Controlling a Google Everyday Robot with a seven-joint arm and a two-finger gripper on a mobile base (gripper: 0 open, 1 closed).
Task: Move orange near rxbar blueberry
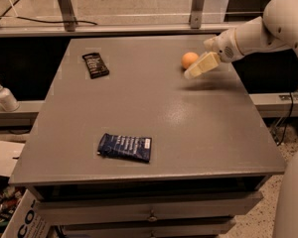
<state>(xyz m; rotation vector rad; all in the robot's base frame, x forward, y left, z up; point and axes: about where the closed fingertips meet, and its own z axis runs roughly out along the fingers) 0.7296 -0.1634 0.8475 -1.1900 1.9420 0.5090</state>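
Note:
The orange (189, 59) sits on the grey table (188, 133) at the far right. My gripper (196, 69) comes in from the right on a white arm, and its cream fingertips lie just right of and below the orange, close to it or touching it. The rxbar blueberry (125, 147), a dark blue wrapper with white lettering, lies flat near the table's front edge, left of centre, far from the orange.
A smaller black wrapper (95, 64) lies at the far left of the table. A white pump bottle (4, 95) stands on a ledge left of the table. A cardboard box (10, 202) sits on the floor at lower left. Drawers run under the table's front.

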